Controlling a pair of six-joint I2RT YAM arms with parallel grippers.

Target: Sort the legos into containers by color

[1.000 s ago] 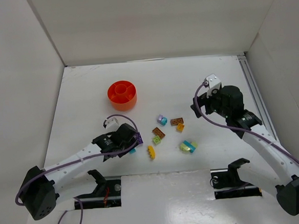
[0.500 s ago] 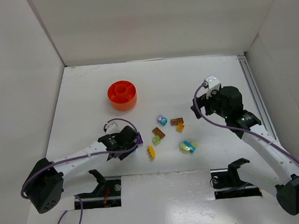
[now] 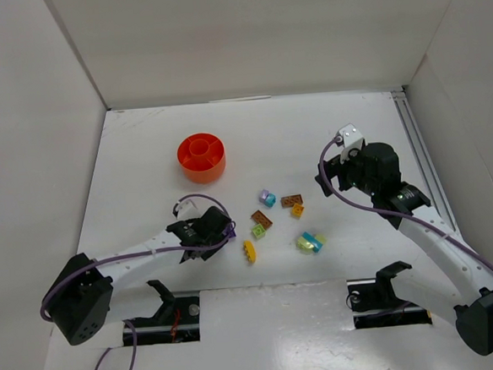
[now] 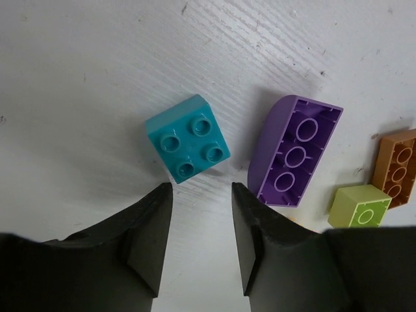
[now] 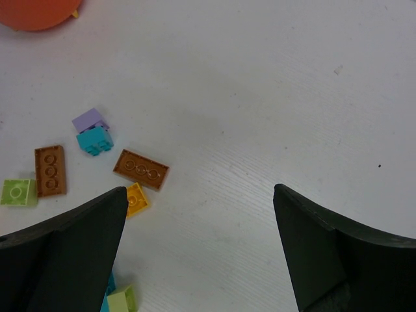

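My left gripper (image 4: 201, 188) is open and empty, low over the table. Its fingertips sit just short of a cyan brick (image 4: 187, 138), which lies studs up. A purple curved brick (image 4: 296, 151) lies beside it, hollow side up, and shows by the gripper in the top view (image 3: 230, 229). My right gripper (image 5: 198, 190) is wide open and empty, held above bare table right of the pile. The orange-red divided dish (image 3: 200, 157) stands at the back left. A purple-and-cyan pair (image 3: 267, 198), brown bricks (image 3: 292, 201) (image 3: 262, 219), orange (image 3: 297, 210), lime (image 3: 257, 232) and yellow (image 3: 249, 251) bricks lie mid-table.
A pale yellow and cyan pair (image 3: 310, 241) lies near the front of the pile. White walls enclose the table on the left, back and right. A metal rail (image 3: 417, 139) runs along the right edge. Two black clamps (image 3: 381, 290) sit at the near edge.
My left arm has shifted slightly right and the gripper has settled over the cyan brick, which no longer shows in the top view. The right arm has not moved.
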